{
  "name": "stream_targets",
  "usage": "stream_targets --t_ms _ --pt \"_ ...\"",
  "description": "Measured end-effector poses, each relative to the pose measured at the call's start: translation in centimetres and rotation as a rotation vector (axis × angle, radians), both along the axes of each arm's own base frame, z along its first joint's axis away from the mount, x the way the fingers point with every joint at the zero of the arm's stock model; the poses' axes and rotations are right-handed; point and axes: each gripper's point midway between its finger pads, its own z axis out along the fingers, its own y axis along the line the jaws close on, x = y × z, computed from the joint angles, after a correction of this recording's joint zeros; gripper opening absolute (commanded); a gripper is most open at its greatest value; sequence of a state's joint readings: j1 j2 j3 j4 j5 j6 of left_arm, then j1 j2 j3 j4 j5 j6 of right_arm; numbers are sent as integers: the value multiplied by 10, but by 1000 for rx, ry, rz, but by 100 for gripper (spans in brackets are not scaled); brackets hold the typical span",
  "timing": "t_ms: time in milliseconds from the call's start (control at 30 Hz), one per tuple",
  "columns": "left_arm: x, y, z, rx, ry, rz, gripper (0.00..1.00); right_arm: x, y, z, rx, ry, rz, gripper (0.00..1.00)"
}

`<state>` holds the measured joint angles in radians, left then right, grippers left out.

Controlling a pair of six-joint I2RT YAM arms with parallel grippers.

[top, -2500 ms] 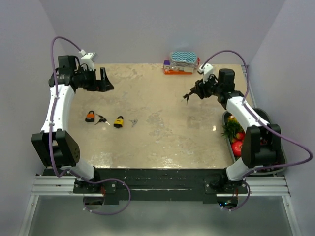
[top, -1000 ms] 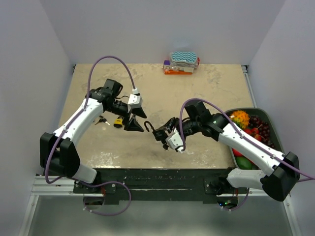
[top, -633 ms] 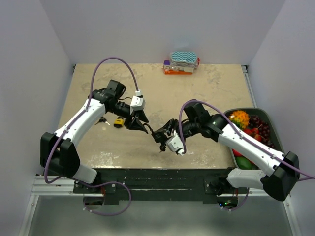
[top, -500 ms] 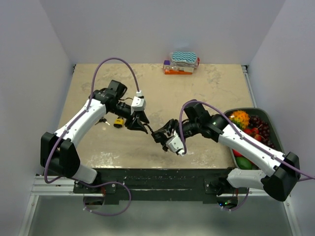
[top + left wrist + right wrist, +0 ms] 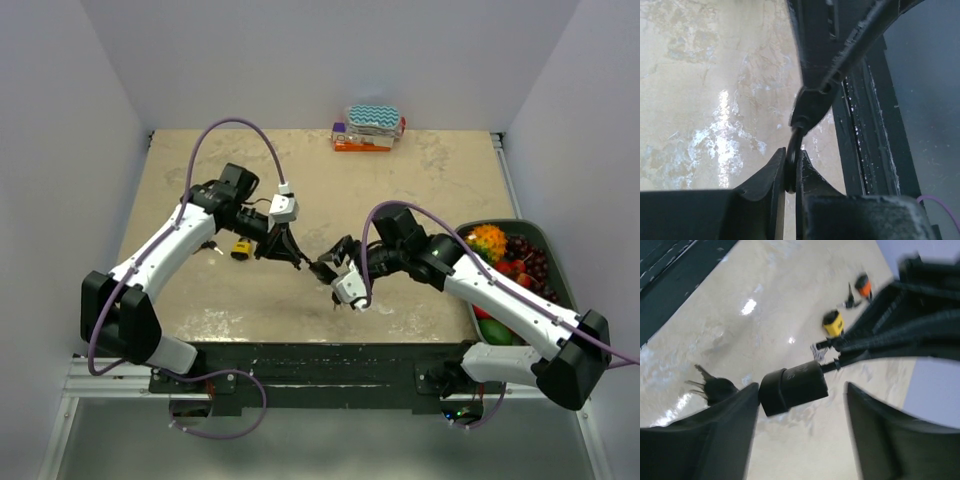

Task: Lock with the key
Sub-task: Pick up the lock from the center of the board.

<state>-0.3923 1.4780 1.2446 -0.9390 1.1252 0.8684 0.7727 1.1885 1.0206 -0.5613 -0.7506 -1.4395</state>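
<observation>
Holding the padlock (image 5: 792, 385) mid-air over the table (image 5: 400, 190), near the front edge. Pinching its shackle (image 5: 792, 147) tight with the left gripper (image 5: 790, 186). Straddling the body with the right gripper (image 5: 802, 400), spread wide, not squeezing. Reaching in from both sides, wrists nose to nose. Looks like the steadying step. Next up, probably: grab the keys (image 5: 715, 386), line up the keyhole.

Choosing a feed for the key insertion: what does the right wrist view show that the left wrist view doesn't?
Only the right wrist view shows the black padlock body between the spread fingers of the right gripper. It also shows black-headed keys beside it, and a yellow padlock and an orange padlock on the table beyond. Both wrist views show the shackle pinched in the left gripper, plus the dark frame rail at the table edge. Both show the beige tabletop and that one padlock between the arms.
</observation>
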Motion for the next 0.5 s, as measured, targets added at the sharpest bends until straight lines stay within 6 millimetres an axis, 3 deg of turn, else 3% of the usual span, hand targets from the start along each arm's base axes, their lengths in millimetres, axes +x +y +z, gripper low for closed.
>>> stream_targets --t_ms 67,167,333,500 --pt "2 2 2 -5 9 30 0 11 2 3 10 27 -80 99" --pt "9 10 5 -10 25 100 0 37 -3 13 50 44 -211 99" --pt "30 31 13 -30 70 251 0 81 -39 21 86 93 -471 99" --pt "53 40 35 -88 71 382 0 86 -56 28 113 194 -627 99"
